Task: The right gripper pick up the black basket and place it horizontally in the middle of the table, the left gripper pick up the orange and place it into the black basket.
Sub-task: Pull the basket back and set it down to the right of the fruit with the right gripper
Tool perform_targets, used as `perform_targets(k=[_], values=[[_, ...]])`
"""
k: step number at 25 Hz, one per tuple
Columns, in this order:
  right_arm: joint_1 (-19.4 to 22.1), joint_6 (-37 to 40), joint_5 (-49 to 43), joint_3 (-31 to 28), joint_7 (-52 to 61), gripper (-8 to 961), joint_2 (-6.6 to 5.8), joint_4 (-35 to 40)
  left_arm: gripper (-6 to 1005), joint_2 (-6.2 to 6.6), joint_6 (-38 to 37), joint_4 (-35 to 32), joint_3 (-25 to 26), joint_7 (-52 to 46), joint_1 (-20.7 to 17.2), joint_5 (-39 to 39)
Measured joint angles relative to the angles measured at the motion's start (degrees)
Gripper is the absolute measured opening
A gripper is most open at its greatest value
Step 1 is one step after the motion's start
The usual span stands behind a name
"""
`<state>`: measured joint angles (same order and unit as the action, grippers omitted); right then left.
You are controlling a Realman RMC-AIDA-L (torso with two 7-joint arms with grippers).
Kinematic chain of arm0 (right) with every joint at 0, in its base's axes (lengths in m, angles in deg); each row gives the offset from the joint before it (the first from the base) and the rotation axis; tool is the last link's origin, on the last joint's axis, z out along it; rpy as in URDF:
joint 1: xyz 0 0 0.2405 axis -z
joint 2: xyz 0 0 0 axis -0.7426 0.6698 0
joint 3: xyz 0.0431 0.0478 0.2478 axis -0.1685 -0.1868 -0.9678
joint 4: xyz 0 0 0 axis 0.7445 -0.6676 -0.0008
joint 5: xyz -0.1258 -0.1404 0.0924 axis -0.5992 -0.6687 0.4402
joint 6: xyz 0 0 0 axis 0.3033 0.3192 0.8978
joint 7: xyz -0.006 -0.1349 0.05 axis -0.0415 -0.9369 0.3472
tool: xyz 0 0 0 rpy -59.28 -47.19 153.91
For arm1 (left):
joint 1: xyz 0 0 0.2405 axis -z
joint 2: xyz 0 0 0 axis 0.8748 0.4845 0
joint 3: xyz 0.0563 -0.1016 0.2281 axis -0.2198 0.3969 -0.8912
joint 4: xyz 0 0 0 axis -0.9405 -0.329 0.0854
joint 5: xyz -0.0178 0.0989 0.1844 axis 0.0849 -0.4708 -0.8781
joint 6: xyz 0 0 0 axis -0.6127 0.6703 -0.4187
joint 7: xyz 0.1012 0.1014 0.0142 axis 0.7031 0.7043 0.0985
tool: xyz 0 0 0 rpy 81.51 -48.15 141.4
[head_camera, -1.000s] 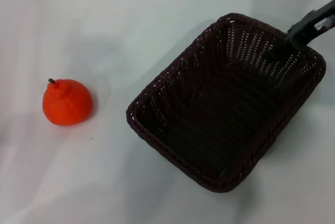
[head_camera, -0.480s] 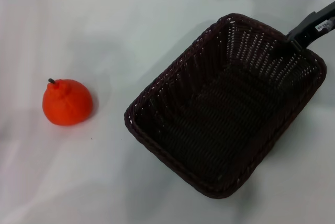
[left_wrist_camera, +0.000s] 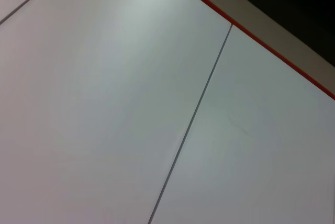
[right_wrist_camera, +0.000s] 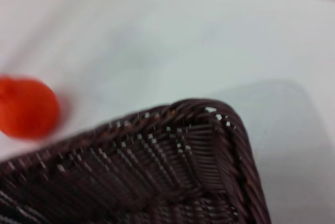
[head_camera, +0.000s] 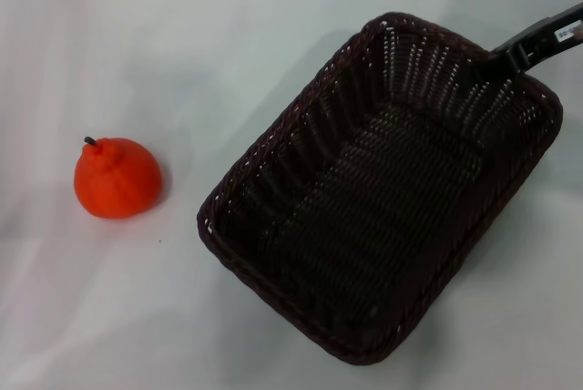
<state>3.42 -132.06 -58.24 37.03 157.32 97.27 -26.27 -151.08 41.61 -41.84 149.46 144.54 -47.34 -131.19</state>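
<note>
The near part of the white tabletop (head_camera: 137, 317) is bare. Just beyond it, at about 9 o'clock in the head view, the orange (head_camera: 117, 178) sits upright with its stem up, well apart from the black basket (head_camera: 383, 189). The basket fills the 3 o'clock side and lies askew, its long axis running from 7 toward 1 o'clock, not yet horizontal. Its near corner looks lifted or sliding, though that is hard to confirm.

Farthest off, at 2 o'clock, the right end effector (head_camera: 499, 60) meets the basket's far rim and appears clamped on the braided edge; its fingers are hidden by the weave. The left end effector shows in no view, but it is idle; whether it is open or closed cannot be told.

To do this step well, keep the rim hold firm and swing the basket slowly about that far corner until the long side lies across the tabletop. Bring it toward the centre without sweeping into the orange, and set it flat before letting go.
</note>
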Motion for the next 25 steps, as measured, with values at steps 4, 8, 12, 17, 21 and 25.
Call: perform_targets(k=[4, 8, 12, 17, 21, 25], values=[[1.0, -1.4, 4.1, -3.4, 0.5, 204, -1.38, -1.8, 932, 0.06, -0.1, 0.0, 0.0, 0.0, 0.3, -0.1], [1.0, -1.5, 6.6, -6.2, 0.7, 200, -3.07, -5.9, 933, 0.16, -0.2, 0.1, 0.0, 0.0, 0.5, -0.1], [1.6, -1.3, 9.3, -9.3, 1.2, 194, -4.34, -10.0, 932, 0.18, -0.5, 0.1, 0.0, 0.0, 0.6, -0.2], [2.8, 1.4, 11.9, -13.5, 2.3, 194, -5.09, -15.6, 932, 0.18, -1.2, 0.1, -0.1, 0.0, 0.9, -0.5], [3.5, 4.1, 13.2, -15.8, 3.7, 194, -5.42, -20.0, 933, 0.18, -1.8, 0.2, -0.2, 0.0, 1.3, -0.5], [4.4, 5.9, 13.4, -17.7, 6.1, 194, -5.06, -21.0, 933, 0.18, -1.9, 0.3, -0.4, 0.0, 1.4, -0.6]])
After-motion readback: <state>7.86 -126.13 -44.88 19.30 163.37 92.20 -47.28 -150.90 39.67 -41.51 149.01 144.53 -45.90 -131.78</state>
